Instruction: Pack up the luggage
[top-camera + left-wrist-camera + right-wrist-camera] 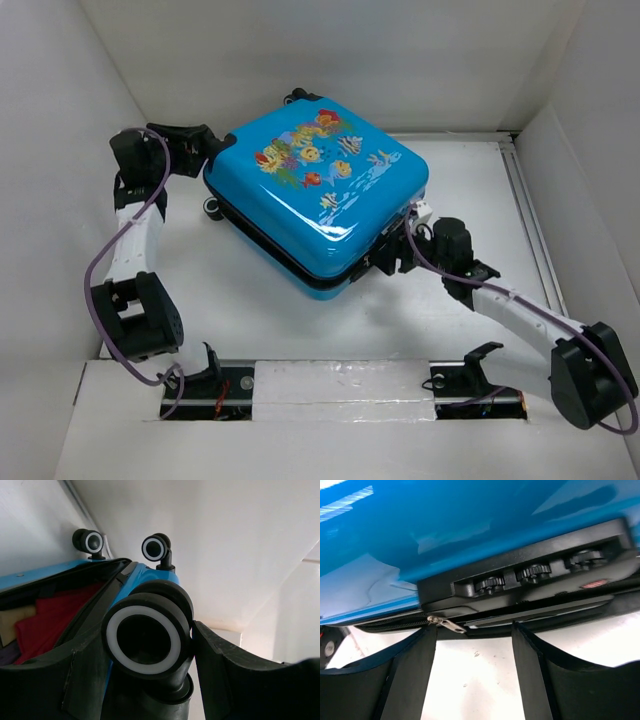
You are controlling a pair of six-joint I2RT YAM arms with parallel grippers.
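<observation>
The luggage (320, 190) lies flat, fish print up, toward 12 o'clock of the table (470, 200). Its wheel end points to 10 o'clock and its combination lock (535, 572) to 4 o'clock. It looks nearly square from above, so the long axis is hard to judge. The left gripper (212, 150) straddles a corner wheel (145, 640); I cannot tell whether it pinches it. The right gripper (475, 645) is released just below the zipper pull (447, 625). Through the lid gap, red, beige and dark cloth (50, 615) shows; the rest is hidden.
</observation>
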